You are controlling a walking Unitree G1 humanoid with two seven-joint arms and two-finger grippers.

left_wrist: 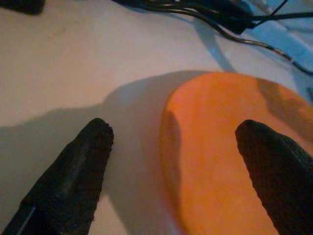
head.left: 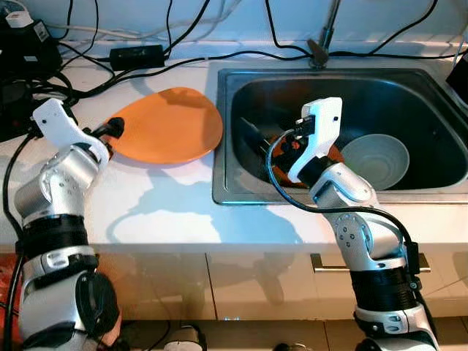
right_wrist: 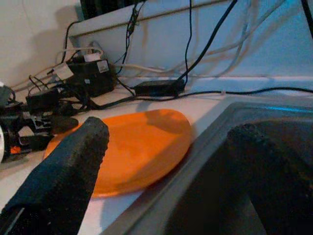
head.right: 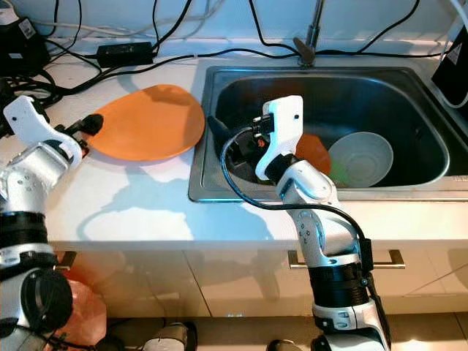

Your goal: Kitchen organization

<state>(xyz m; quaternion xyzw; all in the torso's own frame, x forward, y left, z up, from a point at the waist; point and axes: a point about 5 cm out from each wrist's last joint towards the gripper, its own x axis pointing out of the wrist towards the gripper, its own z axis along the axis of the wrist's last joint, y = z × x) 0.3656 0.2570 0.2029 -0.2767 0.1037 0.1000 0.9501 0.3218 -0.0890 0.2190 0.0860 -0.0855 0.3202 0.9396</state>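
Observation:
An orange plate (head.left: 168,124) lies flat on the white counter (head.left: 146,197), just left of the steel sink (head.left: 223,191). My left gripper (left_wrist: 174,129) is open at the plate's left edge. One finger (left_wrist: 68,181) is over the bare counter and the other is over the plate (left_wrist: 220,161). My right gripper (right_wrist: 170,131) is open and empty above the sink's left end, pointing towards the plate (right_wrist: 137,147). In the sink sit a pale bowl (head.left: 376,159) and an orange dish (head.right: 313,152), which my right arm partly hides.
Black cables and a power adapter (head.left: 135,55) run along the back of the counter. Dark devices (head.left: 22,51) crowd the far left corner. The faucet (head.left: 322,40) rises behind the sink. A drawer handle (head.right: 344,257) sits below the counter front.

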